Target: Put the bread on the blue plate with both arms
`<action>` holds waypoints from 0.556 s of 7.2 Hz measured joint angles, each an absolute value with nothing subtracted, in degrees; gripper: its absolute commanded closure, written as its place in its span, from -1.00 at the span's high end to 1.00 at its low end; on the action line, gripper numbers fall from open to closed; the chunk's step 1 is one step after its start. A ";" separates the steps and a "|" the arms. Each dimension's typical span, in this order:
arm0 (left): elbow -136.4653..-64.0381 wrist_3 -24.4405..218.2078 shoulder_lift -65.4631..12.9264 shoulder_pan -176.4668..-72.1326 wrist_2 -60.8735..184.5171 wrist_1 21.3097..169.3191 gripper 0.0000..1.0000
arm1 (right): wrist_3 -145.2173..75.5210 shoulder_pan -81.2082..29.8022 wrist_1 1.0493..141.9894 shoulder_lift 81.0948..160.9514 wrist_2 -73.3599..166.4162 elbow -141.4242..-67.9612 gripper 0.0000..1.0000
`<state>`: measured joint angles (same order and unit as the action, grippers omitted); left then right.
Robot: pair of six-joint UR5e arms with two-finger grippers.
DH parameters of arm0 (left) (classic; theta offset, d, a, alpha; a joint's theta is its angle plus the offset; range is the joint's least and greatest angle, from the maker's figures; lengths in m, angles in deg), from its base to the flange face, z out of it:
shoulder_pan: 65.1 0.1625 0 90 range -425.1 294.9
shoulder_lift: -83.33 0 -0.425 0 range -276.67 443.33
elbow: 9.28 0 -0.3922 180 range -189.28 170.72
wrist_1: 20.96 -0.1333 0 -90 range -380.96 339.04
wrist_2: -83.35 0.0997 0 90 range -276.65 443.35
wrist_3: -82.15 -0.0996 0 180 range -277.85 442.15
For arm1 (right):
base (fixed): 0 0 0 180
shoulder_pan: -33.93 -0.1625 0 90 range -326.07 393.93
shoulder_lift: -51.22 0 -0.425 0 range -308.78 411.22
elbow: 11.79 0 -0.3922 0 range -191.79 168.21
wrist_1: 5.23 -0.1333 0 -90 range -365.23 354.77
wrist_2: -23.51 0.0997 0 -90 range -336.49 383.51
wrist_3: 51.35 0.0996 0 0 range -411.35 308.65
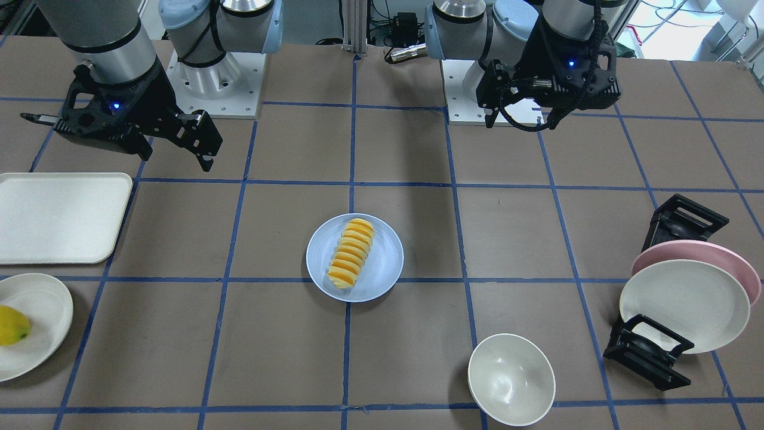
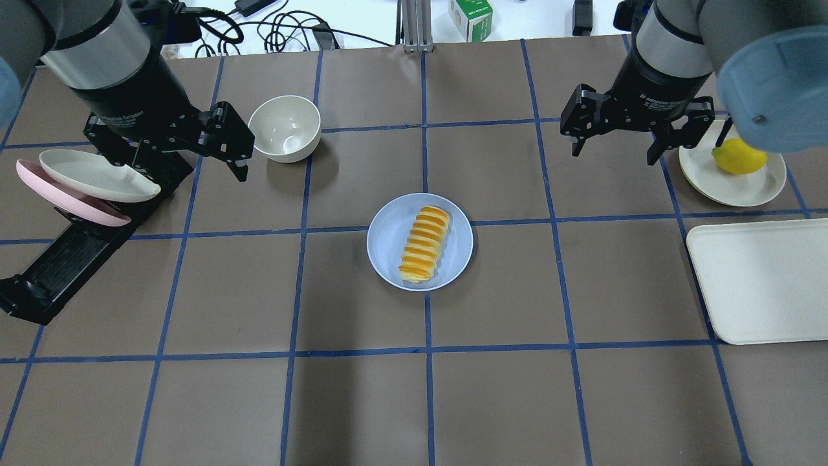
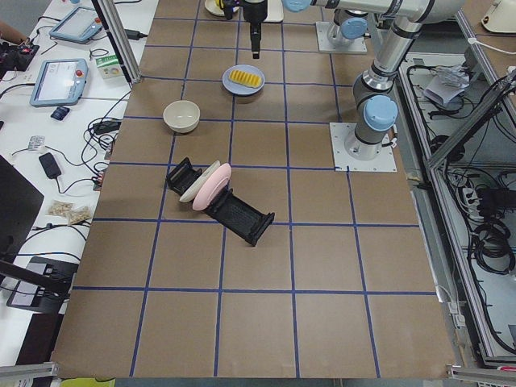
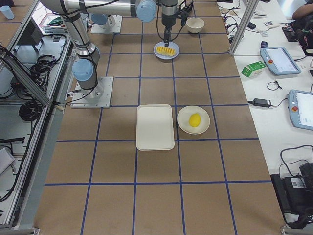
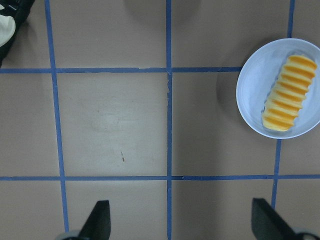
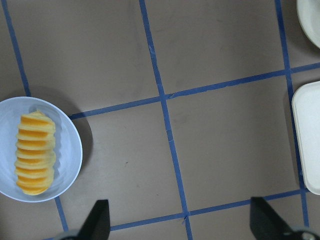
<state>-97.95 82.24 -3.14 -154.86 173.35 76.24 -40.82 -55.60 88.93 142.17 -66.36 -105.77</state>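
Note:
The bread (image 1: 351, 254) lies lengthwise on the blue plate (image 1: 385, 269) at the table's middle, also in the overhead view (image 2: 425, 244) on the plate (image 2: 388, 241). My left gripper (image 2: 174, 162) is open and empty, raised above the table near the plate rack; its wrist view shows the bread (image 5: 289, 92) at upper right. My right gripper (image 2: 613, 154) is open and empty, raised beside the lemon's plate; its wrist view shows the bread (image 6: 34, 155) at lower left. Both grippers are well apart from the bread.
A white bowl (image 2: 284, 127) stands near the left gripper. A black rack (image 2: 71, 252) holds a pink plate (image 2: 65, 200) and a cream plate (image 2: 97, 175). On the right are a cream tray (image 2: 760, 281) and a yellow lemon (image 2: 737, 156) on a cream plate (image 2: 766, 184).

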 measured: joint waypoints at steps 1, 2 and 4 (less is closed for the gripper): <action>-97.96 82.24 -3.11 -154.88 173.35 76.24 1.00 | -41.08 -55.69 88.57 142.26 -66.20 -105.76 1.00; -97.96 82.24 -3.10 -154.88 173.35 76.22 1.00 | -41.34 -55.71 88.42 142.31 -66.09 -105.69 1.00; -97.96 82.24 -3.20 -154.95 173.36 76.20 1.00 | -41.65 -55.76 88.31 142.35 -66.23 -105.56 1.00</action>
